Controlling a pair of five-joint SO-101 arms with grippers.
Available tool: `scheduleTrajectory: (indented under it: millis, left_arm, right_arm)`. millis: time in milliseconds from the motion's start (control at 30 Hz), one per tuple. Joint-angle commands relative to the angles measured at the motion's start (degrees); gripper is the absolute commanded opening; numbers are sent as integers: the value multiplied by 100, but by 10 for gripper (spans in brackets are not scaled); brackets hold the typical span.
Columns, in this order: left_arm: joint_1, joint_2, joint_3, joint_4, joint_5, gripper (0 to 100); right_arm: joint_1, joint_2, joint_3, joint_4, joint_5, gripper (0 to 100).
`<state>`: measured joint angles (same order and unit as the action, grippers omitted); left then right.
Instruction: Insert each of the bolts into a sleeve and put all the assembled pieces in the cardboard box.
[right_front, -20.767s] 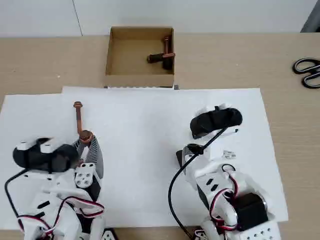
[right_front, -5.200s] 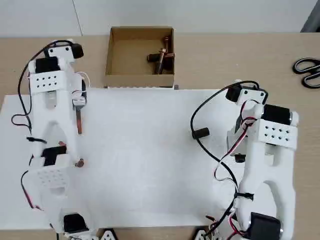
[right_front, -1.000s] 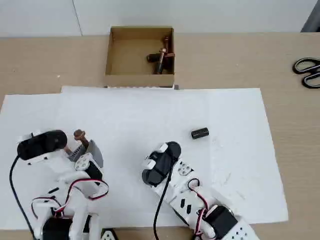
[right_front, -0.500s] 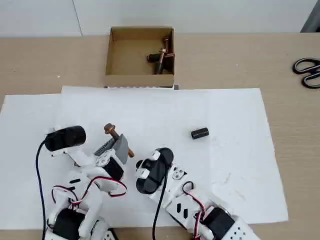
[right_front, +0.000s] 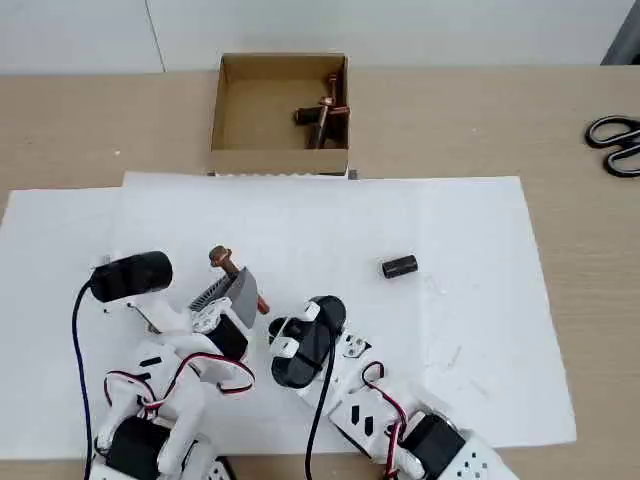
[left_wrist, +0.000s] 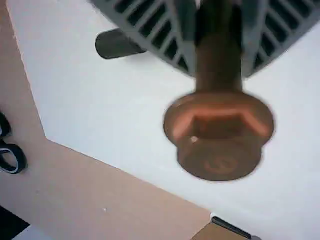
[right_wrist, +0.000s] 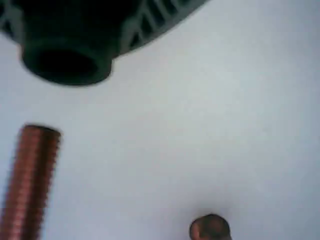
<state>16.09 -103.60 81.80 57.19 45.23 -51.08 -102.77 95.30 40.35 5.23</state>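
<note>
My left gripper (right_front: 236, 286) is shut on a copper bolt (right_front: 232, 272), held slanted above the white paper; in the left wrist view the bolt's hex head (left_wrist: 219, 135) sticks out beyond the jaws. My right gripper (right_front: 280, 336) sits just to the right of it, shut on a black sleeve (right_wrist: 65, 56) whose open bore faces the bolt's threaded end (right_wrist: 31, 177), with a small gap between them. A second black sleeve (right_front: 399, 266) lies loose on the paper. The cardboard box (right_front: 280, 152) at the back holds assembled pieces (right_front: 322, 108).
Scissors (right_front: 614, 144) lie on the bare wooden table at the far right. A small copper head (right_wrist: 210, 227) shows on the paper in the right wrist view. The white paper (right_front: 460, 330) is bare around the loose sleeve.
Over the last second my left gripper swung right with the bolt, bringing its threaded end close to the right gripper. The right gripper shifted slightly left. The last half second shows little movement.
</note>
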Motion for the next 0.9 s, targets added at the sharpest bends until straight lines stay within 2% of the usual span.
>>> scheduleTrajectory:
  millis: [0,233,400,767,867]
  left_arm:
    - [53,-70,-57,-158,44,6]
    - [633,-70,-75,-158,44,6]
    - [651,-70,-75,-53,44,6]
    - [703,-70,-75,589,35,6]
    - [1134,-70,-75,738,18,6]
  right_arm:
    - [-40,-48,-9,-154,-44,4]
    - [4,-48,-9,-154,-35,4]
    - [295,-48,-26,-163,-35,4]
    - [312,-48,-53,-198,-35,4]
    - [312,-48,-53,-198,-35,4]
